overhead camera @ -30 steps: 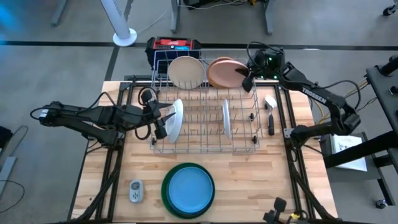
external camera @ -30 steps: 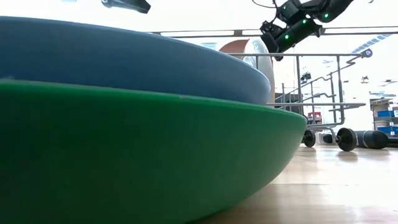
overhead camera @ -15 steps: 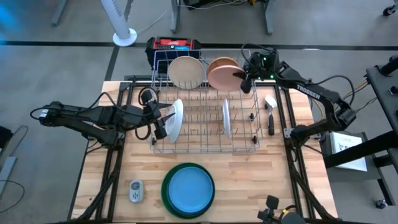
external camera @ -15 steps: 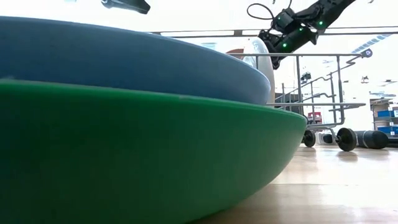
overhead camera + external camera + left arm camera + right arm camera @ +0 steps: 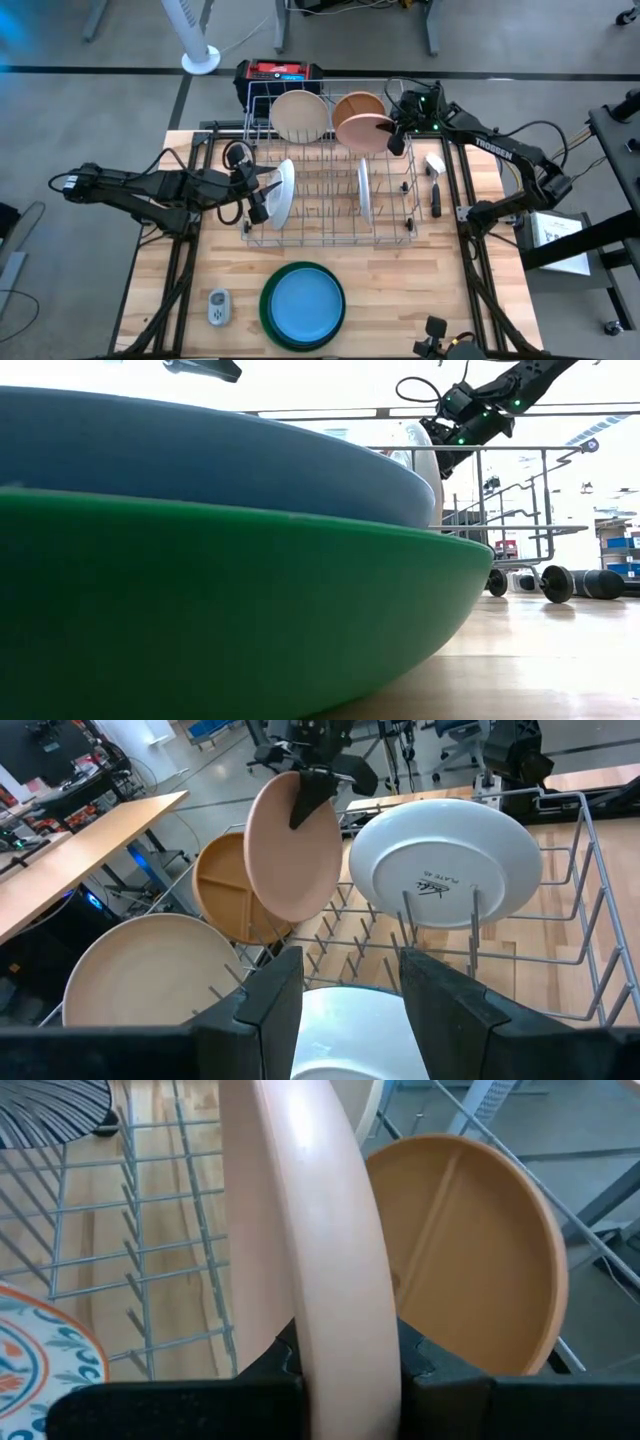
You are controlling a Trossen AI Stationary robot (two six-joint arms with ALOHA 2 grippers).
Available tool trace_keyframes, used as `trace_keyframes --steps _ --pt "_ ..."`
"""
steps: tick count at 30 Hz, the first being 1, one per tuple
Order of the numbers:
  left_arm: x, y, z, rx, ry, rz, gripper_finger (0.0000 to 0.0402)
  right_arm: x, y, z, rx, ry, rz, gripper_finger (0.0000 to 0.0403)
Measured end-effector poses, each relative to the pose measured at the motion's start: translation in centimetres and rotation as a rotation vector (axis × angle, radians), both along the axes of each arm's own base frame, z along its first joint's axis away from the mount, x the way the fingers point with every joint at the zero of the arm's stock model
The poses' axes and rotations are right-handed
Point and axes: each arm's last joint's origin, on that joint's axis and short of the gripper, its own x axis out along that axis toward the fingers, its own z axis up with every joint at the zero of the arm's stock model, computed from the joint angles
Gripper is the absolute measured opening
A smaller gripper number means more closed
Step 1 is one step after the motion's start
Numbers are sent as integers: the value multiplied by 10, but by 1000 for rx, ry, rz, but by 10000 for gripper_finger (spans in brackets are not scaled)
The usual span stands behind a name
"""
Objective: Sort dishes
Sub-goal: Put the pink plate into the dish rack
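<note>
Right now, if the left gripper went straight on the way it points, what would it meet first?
The left gripper is already closed on a white plate in the wire rack. Straight beyond it, the next thing is probably the other upright white plate; depth is hard to judge.

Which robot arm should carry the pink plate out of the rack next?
The right. Its gripper is already shut on the pink plate, held above the rack at the back. The left gripper is busy at a white plate on the rack's other side.
</note>
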Motion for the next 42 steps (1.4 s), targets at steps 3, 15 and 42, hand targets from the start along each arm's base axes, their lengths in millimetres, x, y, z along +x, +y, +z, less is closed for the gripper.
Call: trace_keyframes --steps 3,15,42 --pt "0 0 0 0 0 0 157 0 0 -1 0 1 0 33" --pt "0 0 0 0 0 0 157 2 2 -1 -16 10 20 33" --pt "0 0 0 -3 -2 1 157 6 4 -9 -49 64 9 33"
